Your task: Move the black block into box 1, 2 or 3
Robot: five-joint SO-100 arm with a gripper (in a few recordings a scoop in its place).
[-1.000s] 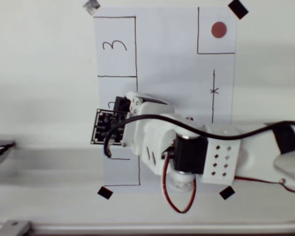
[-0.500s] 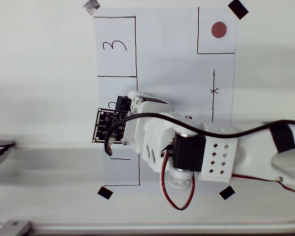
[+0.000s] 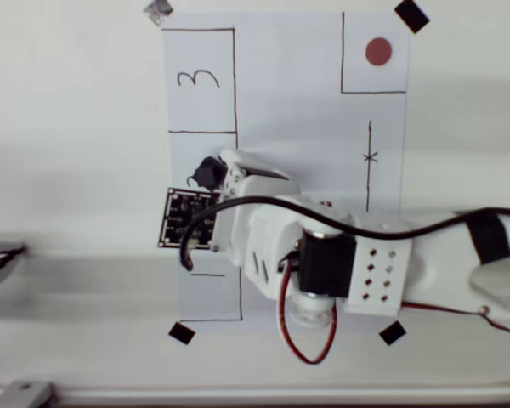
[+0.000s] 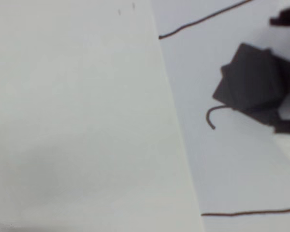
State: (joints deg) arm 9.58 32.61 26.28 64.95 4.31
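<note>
We hold the tool (image 3: 211, 174) low over the middle box (image 3: 204, 204) on the white paper (image 3: 297, 127), probably so the black block (image 3: 208, 172) lands inside its pen lines. In the wrist view the block (image 4: 253, 79) sits tilted over the curl of the handwritten number (image 4: 215, 116), at the tool's tip. The jaws are opening, but we cannot tell whether it rests on the paper.

A robotics test bench or lab setup is suggested. A plain white worktop (image 3: 68, 127) is seen, with a white paper sheet (image 3: 297, 127) fixed down by black tape squares (image 3: 411, 15), marked with hand-drawn numbered boxes (image 3: 201, 81) and a red dot (image 3: 378, 52). A white 3D-printed robot arm (image 3: 323, 255) with exposed wiring is seen above it.
</note>
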